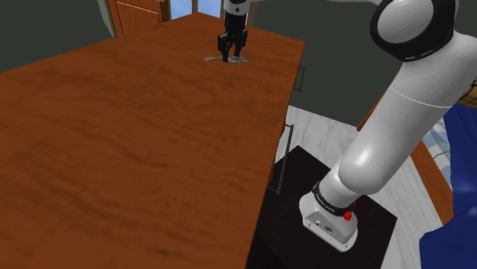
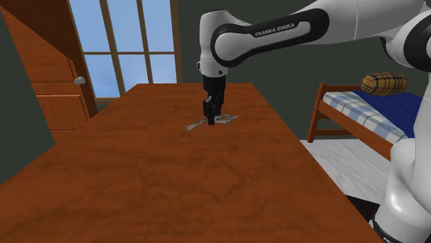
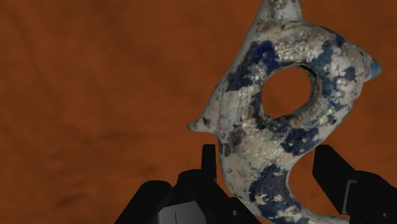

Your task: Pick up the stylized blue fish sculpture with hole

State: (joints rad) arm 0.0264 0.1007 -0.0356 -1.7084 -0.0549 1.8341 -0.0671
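The black claw is down low over the brown wooden table, with its two fingers standing apart and the tail end of the fish sculpture in between them. The fish is white with blue patches and a round hole, and it lies flat on the table near the far end, not held yet. I think the reaching part is done, and what is left is to squeeze shut and lift the fish up.
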